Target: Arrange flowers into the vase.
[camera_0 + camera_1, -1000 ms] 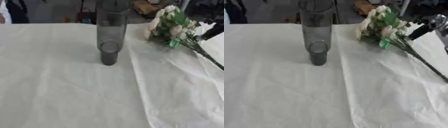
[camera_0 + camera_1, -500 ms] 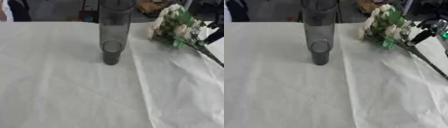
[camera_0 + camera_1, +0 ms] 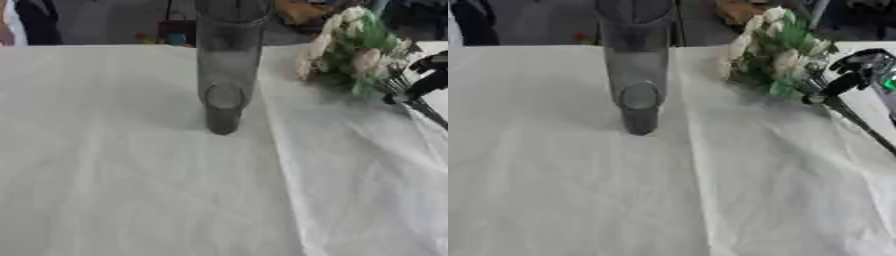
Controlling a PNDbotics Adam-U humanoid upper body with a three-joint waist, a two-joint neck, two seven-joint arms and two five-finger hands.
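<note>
A tall dark glass vase (image 3: 226,65) stands upright on the white tablecloth (image 3: 131,190), a little behind the middle. A bunch of cream flowers with green leaves (image 3: 354,50) lies on the cloth at the back right. Its dark stems (image 3: 859,125) run toward the right edge. My right hand (image 3: 855,72) comes in from the right edge and reaches down to the stems just below the blooms. It does not hold them. The left hand shows in neither view.
The cloth has a long crease (image 3: 284,165) running from beside the vase toward the front. Dark furniture and clutter (image 3: 175,30) stand beyond the table's far edge.
My right hand has come down and slightly left, from beside the blooms to the stems. The vase and the flowers have stayed where they were.
</note>
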